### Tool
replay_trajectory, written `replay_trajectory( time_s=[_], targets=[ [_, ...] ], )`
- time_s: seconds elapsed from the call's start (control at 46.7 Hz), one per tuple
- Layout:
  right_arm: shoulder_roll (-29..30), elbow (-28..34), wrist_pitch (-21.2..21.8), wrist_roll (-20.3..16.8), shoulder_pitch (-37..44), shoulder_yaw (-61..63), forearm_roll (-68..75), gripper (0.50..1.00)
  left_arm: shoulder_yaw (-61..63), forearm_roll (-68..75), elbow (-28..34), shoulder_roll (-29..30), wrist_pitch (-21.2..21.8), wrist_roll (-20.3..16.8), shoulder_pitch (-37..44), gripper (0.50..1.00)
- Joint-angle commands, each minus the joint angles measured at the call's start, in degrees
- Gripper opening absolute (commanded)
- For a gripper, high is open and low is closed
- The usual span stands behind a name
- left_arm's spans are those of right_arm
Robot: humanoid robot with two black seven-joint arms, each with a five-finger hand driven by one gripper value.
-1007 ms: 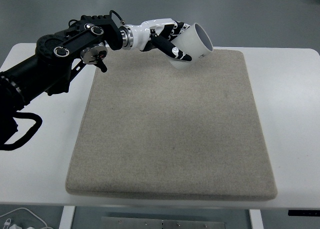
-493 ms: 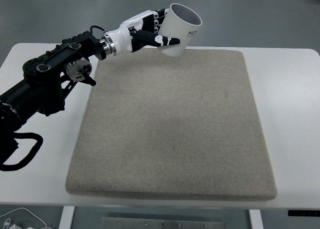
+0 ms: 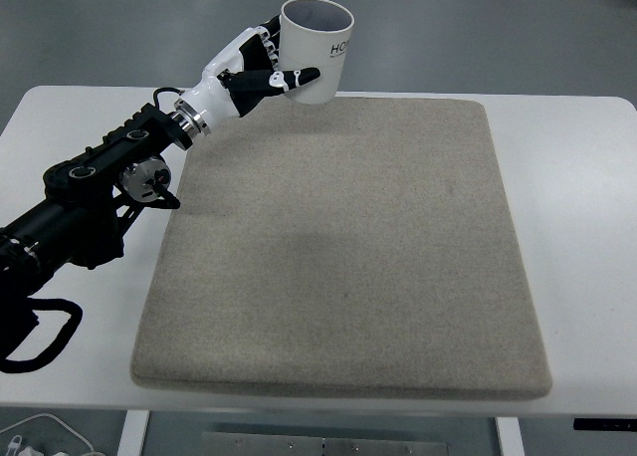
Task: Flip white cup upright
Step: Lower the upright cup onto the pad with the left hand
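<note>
We have the white cylindrical cup (image 3: 318, 49) clamped in our left hand (image 3: 261, 70), the white-and-black fingers (image 3: 291, 77) wrapped around its side wall. The cup hangs in the air above the far edge of the beige felt mat (image 3: 343, 247), near the middle of that edge, and touches nothing but the hand. Its open mouth faces up and slightly toward the camera, so we judge it close to upright, with only a small lean left to take out. Dark lettering shows on its side, partly cut off by the curve of the wall.

The turn itself looks nearly done, so what remains, as we read it, is to level the cup and set it down. To do that well we would finish the wrist roll until the rim sits level, then bring the cup back over the mat, because right now it hovers at the very edge and a base placed half on, half off the mat would tip. We would lower straight down, let the base meet the felt flat, and only then loosen the fingers, drawing the hand away sideways so no fingertip drags the wall.

The mat lies on a white rectangular table (image 3: 577, 197), and its surface is bare, so nothing blocks the descent. Our black left arm (image 3: 95, 192) crosses the table's left side. Our right arm is not in view.
</note>
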Motion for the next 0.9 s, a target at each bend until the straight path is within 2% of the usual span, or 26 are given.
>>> replay_trajectory(
  time_s=[0.0,0.064,0.664,0.879],
  targets=[
    [0.0,0.0,0.0,0.0,0.0,0.0,0.0,0.930,-0.1,-0.1,1.1,-0.7,0.0,-2.3,1.1,0.500],
    [0.0,0.0,0.0,0.0,0.0,0.0,0.0,0.930,0.0,-0.1,1.3,-0.8,0.1,-3.3,2.7,0.500],
    [0.0,0.0,0.2,0.0,0.0,-0.1,0.0,0.930,2.5,0.9,6.3,-3.6,0.8,-3.3,4.6,0.500],
    [0.0,0.0,0.2,0.0,0.0,-0.1,0.0,0.930,6.5,0.8,6.6,-3.7,3.5,-3.3,5.7,0.500]
  ],
)
